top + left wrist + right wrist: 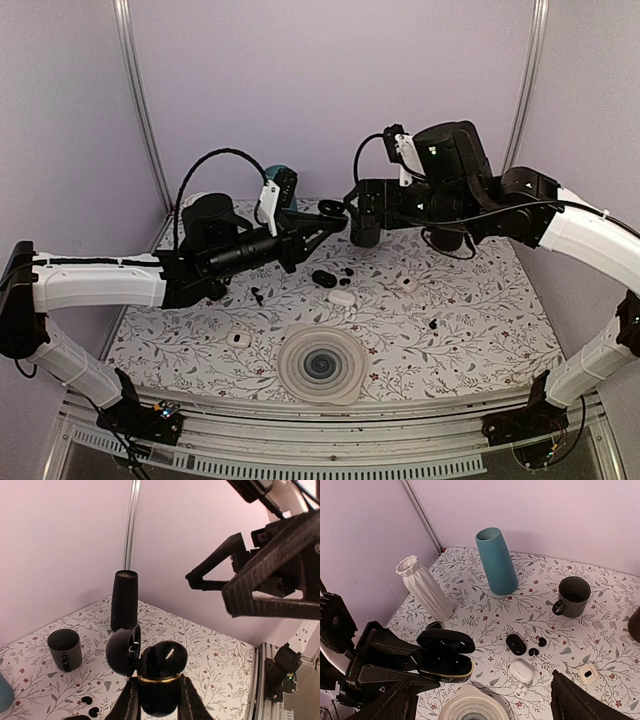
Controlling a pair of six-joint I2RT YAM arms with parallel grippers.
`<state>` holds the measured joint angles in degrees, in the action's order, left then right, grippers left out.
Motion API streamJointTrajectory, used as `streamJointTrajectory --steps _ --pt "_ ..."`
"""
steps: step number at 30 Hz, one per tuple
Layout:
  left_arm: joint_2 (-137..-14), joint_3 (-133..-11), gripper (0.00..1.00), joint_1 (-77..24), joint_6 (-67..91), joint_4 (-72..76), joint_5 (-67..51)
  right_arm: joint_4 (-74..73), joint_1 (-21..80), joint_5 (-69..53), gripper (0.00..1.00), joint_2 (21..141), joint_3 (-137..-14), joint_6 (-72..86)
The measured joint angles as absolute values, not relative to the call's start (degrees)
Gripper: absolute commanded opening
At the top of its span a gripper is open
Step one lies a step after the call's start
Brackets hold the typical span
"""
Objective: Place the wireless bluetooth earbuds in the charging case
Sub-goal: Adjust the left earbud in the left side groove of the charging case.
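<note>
Left gripper was clamped tight on the open black charging case up in the air, right gripper gaped wide and empty at its 3 o'clock, and two loose black earbuds sat on the table at 3 o'clock of a closed black case.

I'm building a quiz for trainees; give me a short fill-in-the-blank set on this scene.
The left tool is shut on a black case whose lid is ____.
The right tool holds ____.
Beside the teal vase stands a ____ ribbed vase.
Missing words: open; nothing; white.
</note>
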<state>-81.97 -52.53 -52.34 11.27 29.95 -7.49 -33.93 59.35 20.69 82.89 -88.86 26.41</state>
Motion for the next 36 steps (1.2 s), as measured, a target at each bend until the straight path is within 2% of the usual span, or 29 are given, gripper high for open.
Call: streamJointTrajectory --steps 10,36 --pt "-81.97 -52.53 0.0 -52.34 11.42 29.95 -7.66 -31.75 60.12 20.05 1.0 84.27 -90.37 24.18" --pt "-81.97 -52.49 0.0 -52.34 12.27 29.85 -8.4 -31.92 59.68 19.79 0.99 90.06 -93.82 22.63"
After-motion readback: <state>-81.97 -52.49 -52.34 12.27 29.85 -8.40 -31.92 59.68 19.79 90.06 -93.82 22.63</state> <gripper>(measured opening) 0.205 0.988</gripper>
